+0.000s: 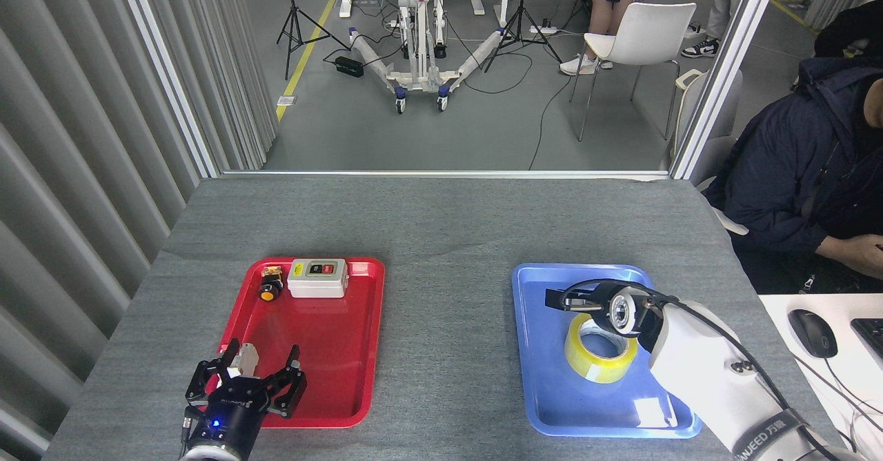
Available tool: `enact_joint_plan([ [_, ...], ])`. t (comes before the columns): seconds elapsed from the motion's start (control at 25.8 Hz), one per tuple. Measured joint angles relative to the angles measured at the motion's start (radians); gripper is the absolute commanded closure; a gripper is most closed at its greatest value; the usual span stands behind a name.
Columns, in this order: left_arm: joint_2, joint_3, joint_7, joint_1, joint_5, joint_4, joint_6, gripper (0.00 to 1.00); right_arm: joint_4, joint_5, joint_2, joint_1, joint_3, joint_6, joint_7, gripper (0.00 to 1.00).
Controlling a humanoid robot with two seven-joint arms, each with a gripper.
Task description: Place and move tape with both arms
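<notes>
The tape [599, 352], a yellow roll with a white core, lies flat in the blue tray [545, 392]. My right gripper [560, 299] hovers just above the roll's far edge, clear of it. It is seen end-on and dark, so its jaws cannot be read. My left gripper [256, 364] is open over the near left corner of the red tray [331, 378], fingers spread wide. A small white part [244, 359] lies in that tray between them.
At the back of the red tray are a white switch box [317, 277] and a black and yellow button [269, 288]. A seated person in a dark jacket [807, 171] is at the right, beside a white desk with a mouse [812, 332].
</notes>
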Motion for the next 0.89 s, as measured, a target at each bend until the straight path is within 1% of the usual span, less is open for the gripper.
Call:
enact_joint_plan([
  [0.12, -0.005, -0.002, 0.0, -0.007, 0.007, 0.002, -0.012, 0.0, -0.038, 0.104, -0.009, 0.031, -0.068, -0.028, -0.08, 0.02],
  [0.19, -0.008, -0.003, 0.0, -0.011, 0.008, 0.001, -0.014, 0.0, -0.069, 0.185, -0.022, 0.06, -0.094, -0.032, -0.168, 0.02],
  [0.27, -0.011, -0.004, 0.0, -0.014, 0.009, -0.001, -0.015, 0.0, -0.107, 0.273, -0.033, 0.091, -0.127, -0.034, -0.285, 0.02],
  [0.43, -0.02, -0.007, 0.0, -0.018, 0.01, 0.001, -0.008, 0.0, -0.212, 0.441, -0.041, 0.202, -0.217, -0.034, -0.477, 0.01],
  [0.5, -0.033, -0.009, -0.001, -0.018, 0.01, 0.003, -0.007, 0.0, -0.272, 0.492, -0.045, 0.266, -0.258, -0.034, -0.549, 0.0],
  [0.58, -0.043, -0.009, -0.001, -0.018, 0.01, 0.003, -0.004, 0.0, -0.331, 0.518, -0.047, 0.325, -0.305, -0.038, -0.603, 0.0],
  [0.66, -0.052, -0.009, -0.001, -0.018, 0.009, -0.002, -0.004, 0.0, -0.384, 0.53, -0.047, 0.376, -0.354, -0.061, -0.631, 0.0],
  [0.74, -0.058, -0.009, -0.001, -0.016, 0.009, -0.006, -0.004, 0.0, -0.439, 0.536, -0.042, 0.453, -0.427, -0.11, -0.644, 0.0],
  [0.89, -0.061, -0.007, -0.001, -0.012, 0.013, -0.012, -0.006, 0.0, -0.498, 0.545, -0.021, 0.567, -0.569, -0.216, -0.665, 0.0],
])
